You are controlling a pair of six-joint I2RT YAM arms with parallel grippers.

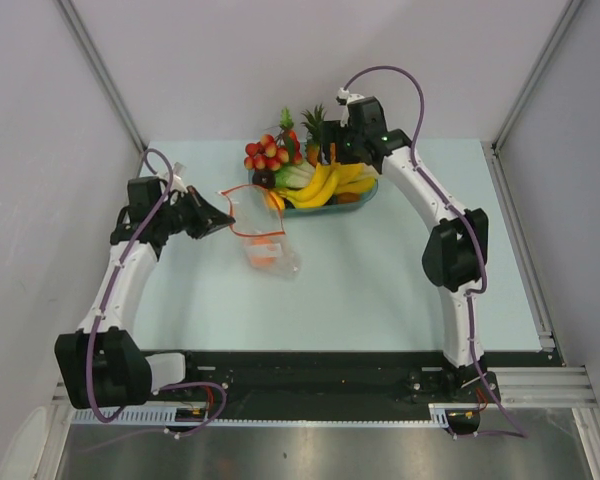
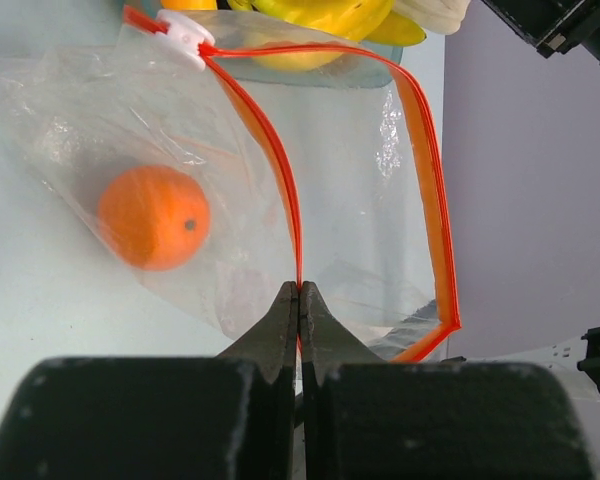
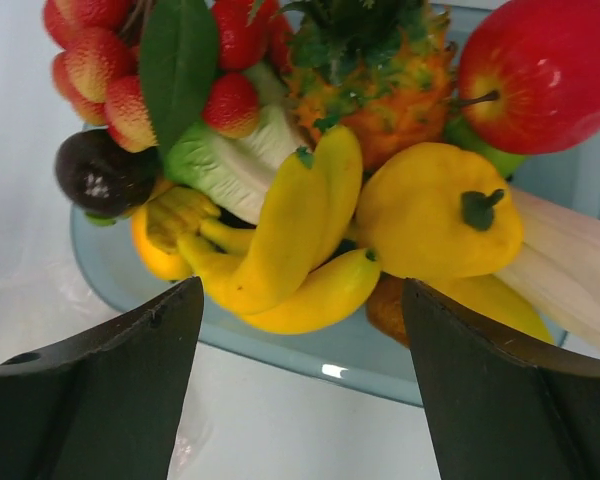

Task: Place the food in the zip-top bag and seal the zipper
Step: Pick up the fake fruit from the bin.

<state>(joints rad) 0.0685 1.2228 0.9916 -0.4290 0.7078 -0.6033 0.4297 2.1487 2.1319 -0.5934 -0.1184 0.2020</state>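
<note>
**One fruit bagged, two to go**

The left pincer (image 2: 300, 290) is clenched on the zipper (image 2: 280, 170) of the zip-top bag (image 2: 80, 110), and the mouth stands open to its right. An orange (image 2: 153, 217) lies inside the bag, ahead and left of that pincer. The right pincer (image 3: 302, 290) is released above the tray (image 3: 280, 350). The banana bunch (image 3: 290, 230) is just ahead between its fingers, the apple (image 3: 550, 75) further ahead to the right. Both remain to be bagged, I judge, and then the sealing.

The zip-top bag's (image 1: 270, 258) mouth stood open; the left gripper (image 2: 299, 292) on the zipper (image 2: 280, 170) blocked its left side. Pepper (image 3: 435, 210) and pineapple (image 3: 380, 80) crowded the banana bunch (image 3: 290, 230).
</note>
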